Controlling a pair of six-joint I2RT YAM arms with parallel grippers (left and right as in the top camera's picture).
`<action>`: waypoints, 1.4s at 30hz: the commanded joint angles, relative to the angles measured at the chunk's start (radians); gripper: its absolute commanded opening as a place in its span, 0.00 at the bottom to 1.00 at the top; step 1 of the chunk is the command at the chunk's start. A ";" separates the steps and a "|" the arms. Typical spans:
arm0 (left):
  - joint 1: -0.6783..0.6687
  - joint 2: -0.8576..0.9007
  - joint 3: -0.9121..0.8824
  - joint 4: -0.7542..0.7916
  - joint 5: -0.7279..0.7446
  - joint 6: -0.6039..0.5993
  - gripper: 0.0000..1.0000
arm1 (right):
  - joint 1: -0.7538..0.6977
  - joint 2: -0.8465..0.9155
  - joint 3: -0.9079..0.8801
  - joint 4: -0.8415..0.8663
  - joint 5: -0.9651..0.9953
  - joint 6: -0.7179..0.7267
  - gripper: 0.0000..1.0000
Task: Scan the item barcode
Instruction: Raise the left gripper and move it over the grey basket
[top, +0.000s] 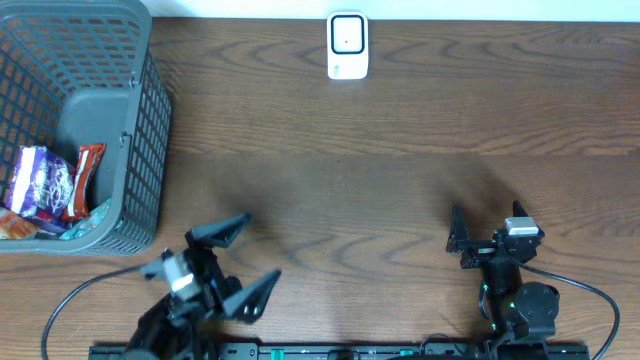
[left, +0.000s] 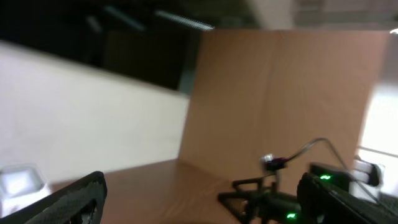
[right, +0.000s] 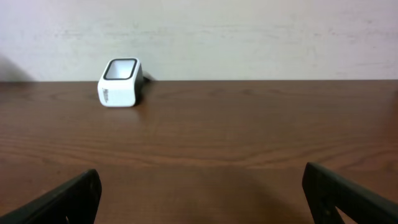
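Several snack packets (top: 45, 195), a purple packet (top: 40, 178) and a red packet (top: 86, 178) among them, lie in the grey basket (top: 140, 130) at the left end of the surface (top: 380, 170). One of these is the item I need, and none is lifted out yet. The basket walls keep them bunched, so I judge the pick must come from above. The white scanner (top: 347, 45) stands at the back edge, window tilted up toward the arms, presumably so a barcode can be shown to it. My left tool (top: 264, 244) sits nearest the basket, fingers spread wide and empty, which makes it the natural arm for the pick. My right tool (top: 487, 222) is likewise spread wide and empty, facing the scanner.
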 joint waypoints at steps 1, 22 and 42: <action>0.002 -0.006 0.014 0.101 0.035 -0.138 0.98 | -0.007 -0.005 -0.002 -0.005 0.005 -0.015 0.99; 0.003 0.437 0.502 0.103 -0.007 0.138 0.98 | -0.007 -0.005 -0.002 -0.005 0.005 -0.015 0.99; 0.262 1.046 1.107 0.031 0.209 0.177 0.98 | -0.007 -0.005 -0.002 -0.005 0.005 -0.015 0.99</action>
